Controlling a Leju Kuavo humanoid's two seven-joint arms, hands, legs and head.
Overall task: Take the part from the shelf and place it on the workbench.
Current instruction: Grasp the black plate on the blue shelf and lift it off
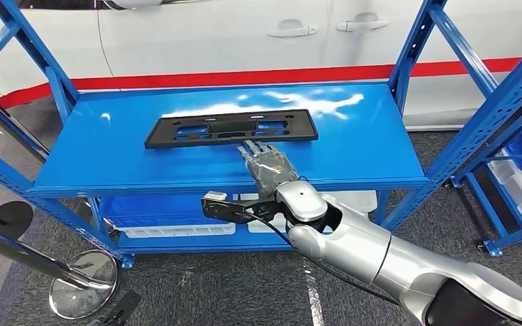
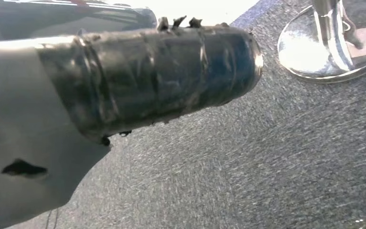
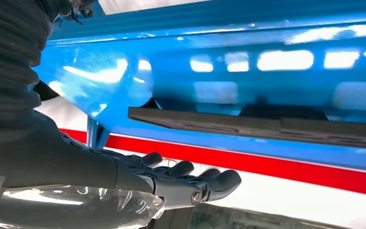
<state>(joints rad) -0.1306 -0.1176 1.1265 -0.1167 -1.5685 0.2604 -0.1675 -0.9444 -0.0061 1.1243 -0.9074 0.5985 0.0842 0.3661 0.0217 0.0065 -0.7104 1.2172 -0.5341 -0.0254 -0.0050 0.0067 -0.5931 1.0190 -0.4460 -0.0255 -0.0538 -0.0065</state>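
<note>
Reach phase: my right robot hand is stretched flat over the top board of the blue shelf, palm down, fingers extended and a little spread, holding nothing. Its fingertips lie at the near edge of the part; whether they touch it I cannot tell, and the right wrist view suggests a small gap. My left robot hand hangs low over grey carpet; its fingers are hidden, so I cannot tell its state. Step in hand: approach, grasp not yet made. Next move, as I judge it: get fingers under or around the near edge. The part is a flat, thin, black, long rectangular plate with cut-outs, lying flat mid-shelf, so little to grip.
</note>
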